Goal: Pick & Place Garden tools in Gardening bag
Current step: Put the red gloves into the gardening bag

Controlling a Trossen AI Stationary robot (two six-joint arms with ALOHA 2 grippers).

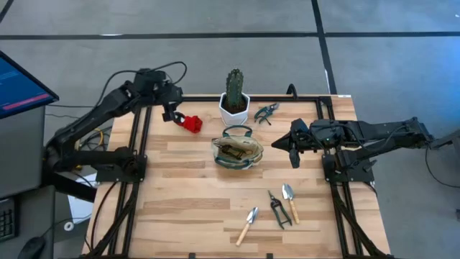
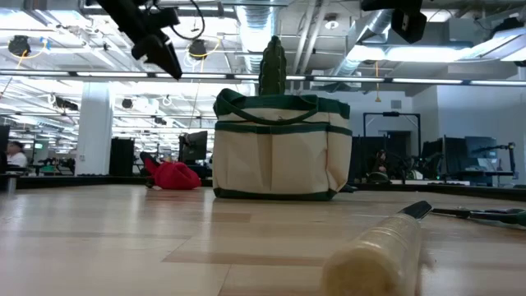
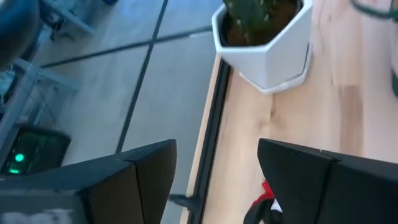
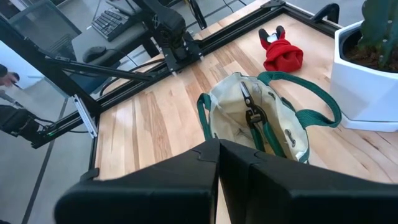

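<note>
Wooden surface point(image 1: 187, 180), no readable writing or labels anywhere. Cream and green bag point(image 1: 236, 152) sits mid-surface, dark shears point(image 4: 251, 112) inside. Cactus pot point(image 1: 234, 106) just behind the bag. Left claw point(image 1: 171, 114) fingers apart, empty, above the red cloth item. Right claw point(image 1: 277, 143) fingers together, empty, beside the bag. Two trowels point(image 1: 290, 200) and shears point(image 1: 278, 208) lie near the front edge, another pair point(image 1: 266, 112) beside the pot.

my 2 arms all matte black, chunky jointed links, loose black cables looping off my left arm point(image 1: 108, 115), flat angular black fingers point(image 3: 134, 180) up front
</note>
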